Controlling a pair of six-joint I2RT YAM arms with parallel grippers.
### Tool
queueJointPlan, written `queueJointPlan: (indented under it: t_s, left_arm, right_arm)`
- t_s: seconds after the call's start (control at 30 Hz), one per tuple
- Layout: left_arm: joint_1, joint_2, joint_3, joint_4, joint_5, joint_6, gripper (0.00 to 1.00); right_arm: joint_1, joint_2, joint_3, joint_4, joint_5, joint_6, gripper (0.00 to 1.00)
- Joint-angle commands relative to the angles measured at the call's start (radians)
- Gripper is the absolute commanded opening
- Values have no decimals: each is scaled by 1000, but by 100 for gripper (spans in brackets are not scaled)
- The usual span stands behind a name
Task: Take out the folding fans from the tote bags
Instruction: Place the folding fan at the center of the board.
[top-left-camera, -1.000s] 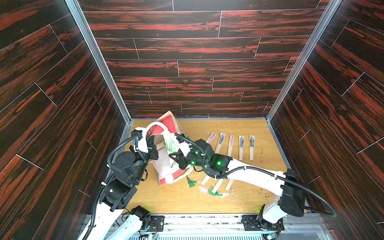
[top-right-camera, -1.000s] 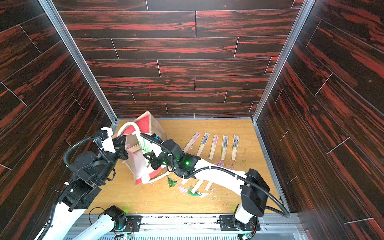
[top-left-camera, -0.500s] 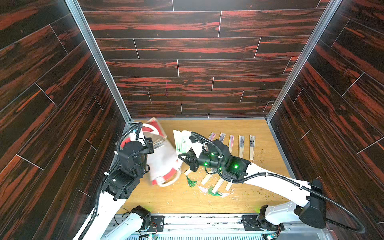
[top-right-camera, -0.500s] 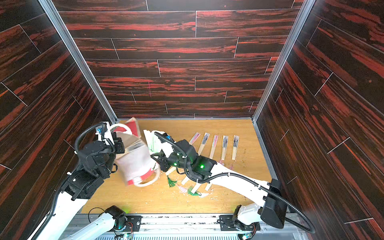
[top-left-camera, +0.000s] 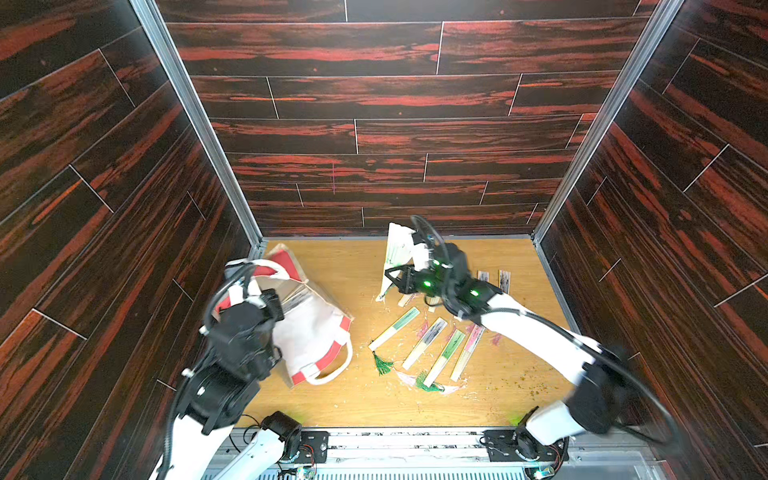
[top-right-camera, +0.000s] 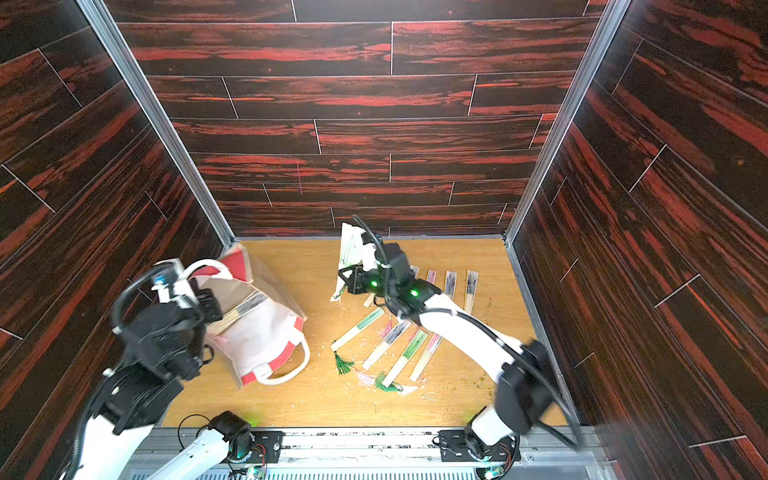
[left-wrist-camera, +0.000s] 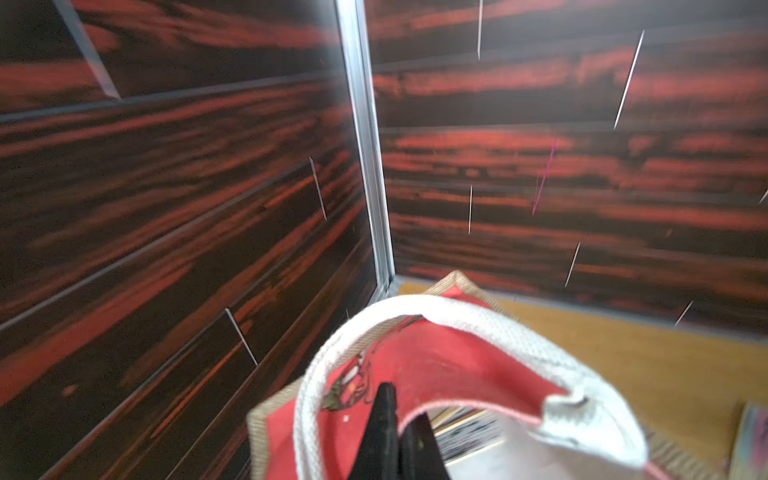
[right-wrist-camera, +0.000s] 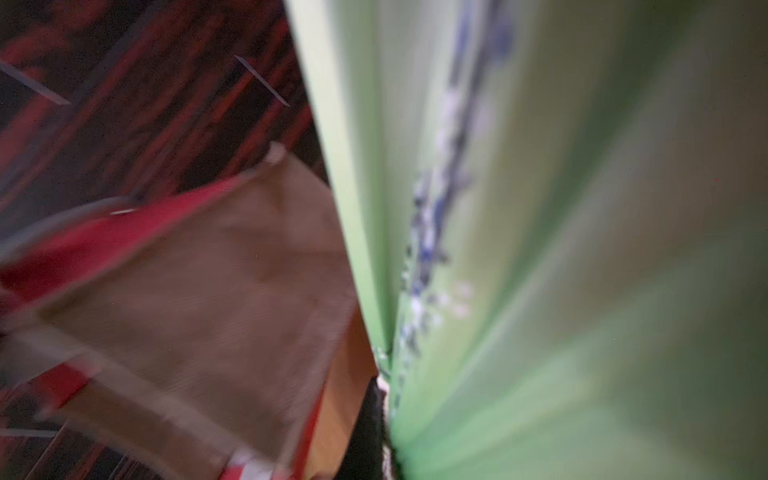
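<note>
Front strip of the wooden table (top-left-camera: 332, 401): bare board with pale crumbs. Just beyond, right of centre: near row of four closed folding fans (top-left-camera: 426, 343), laid slantwise, side by side, printed ends toward the back wall (top-left-camera: 374, 187). Green tassels (top-left-camera: 383, 363) and a pink one trailing from the near ends.

Left of centre: tote bag (top-left-camera: 316, 336), tan burlap with red panels, tipped over, mouth gaping upward and white lining exposed. One white rope handle (top-left-camera: 332, 370) drooping to the table at the near edge. Second handle arched over the left gripper (left-wrist-camera: 401, 419). Jaws together, pinched on the bag's rim by the red panel. Inside the bag, just beside that grip: bundle of closed fans (top-right-camera: 245, 309), not yet out.

Farther back, centre: right gripper (top-left-camera: 392, 282), jaws clamped on the lower end of a green-printed fan (top-left-camera: 397, 251). Fan upright, leaning slightly, apparently part spread; right wrist view too blurred to confirm more than green paper filling it. Well apart from the bag.

Behind the right arm (top-left-camera: 532, 332): far row of closed fans (top-right-camera: 450, 284), parallel, pointing at the wall, partly hidden by the arm. Last: the wall itself, dark red wood-grain panels.
</note>
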Motion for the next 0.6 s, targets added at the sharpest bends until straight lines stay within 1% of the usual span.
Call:
queueJointPlan:
  t_s: [0.0,0.13,0.23,0.4,0.57]
  left_arm:
    - [3,-38,54,17,10,-10,0]
    - [3,-54,70,-2,22,-10,0]
    - [2,-60,87,-18,22,0,0]
    - [2,-80,93,-29,26,10,0]
    - [2,-90,80,-27,27,18,0]
  right_arm:
    - [3,163,80,-68,-91,50,0]
    - [1,333,200,-80,-124,75,0]
    - [2,448,328,-163,-118,76,0]
    - [3,648,617,-476,-30,43,0]
    - [7,794,847,-689,65,-13,0]
